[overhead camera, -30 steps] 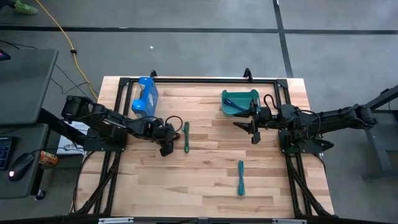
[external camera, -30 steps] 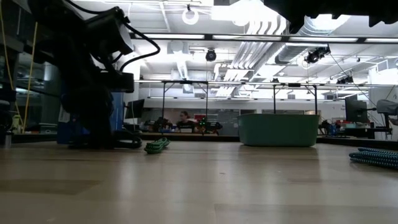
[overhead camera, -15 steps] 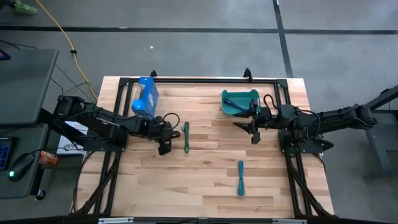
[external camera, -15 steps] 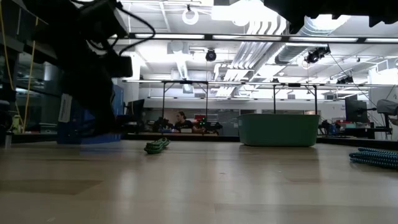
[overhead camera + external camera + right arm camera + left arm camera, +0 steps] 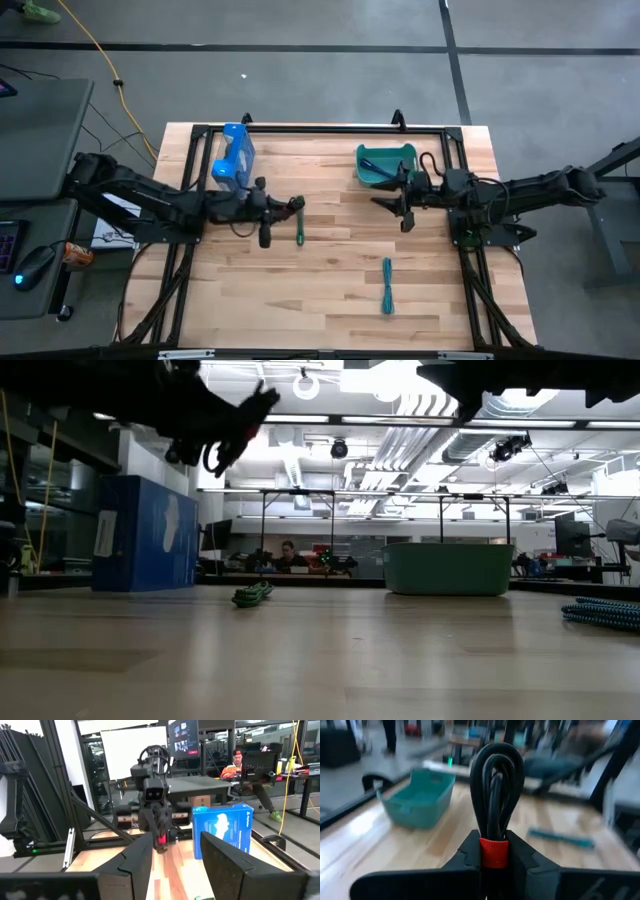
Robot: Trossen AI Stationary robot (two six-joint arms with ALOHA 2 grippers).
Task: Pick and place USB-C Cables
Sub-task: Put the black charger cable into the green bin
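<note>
My left gripper (image 5: 272, 207) hangs above the table's left half, shut on the red-and-black cable bundle (image 5: 496, 795). The low view shows this gripper (image 5: 250, 410) high above the tabletop. The green cable (image 5: 299, 222) lies flat on the wood just right of it. Nearer the table's front edge, the teal cable (image 5: 387, 285) also lies flat. The teal bin (image 5: 385, 163) stands at the far edge. My right gripper (image 5: 400, 207) is open and empty, just in front of the bin. A dark blue cable lies in the bin. My left gripper pinches the bundle at its red band (image 5: 494, 854) between the two fingers (image 5: 465, 852). The fingers are about level and point toward the table's right. The black loop (image 5: 497, 765) sticks out past the fingertips, and the bundle is lifted clear of the table.
A large bright blue box (image 5: 234, 155) stands at the far left of the table, behind my left arm. A black frame rail (image 5: 320, 128) runs along the far edge. Bare wood lies between the two arms and along the near edge. People sit in the room beyond.
My left gripper rose from the tabletop with the red-and-black bundle, which went from lying on the wood to lifted clear. The gripper tipped from pointing down to about level and shifted slightly toward the table's right. The green and teal cables kept their places.
</note>
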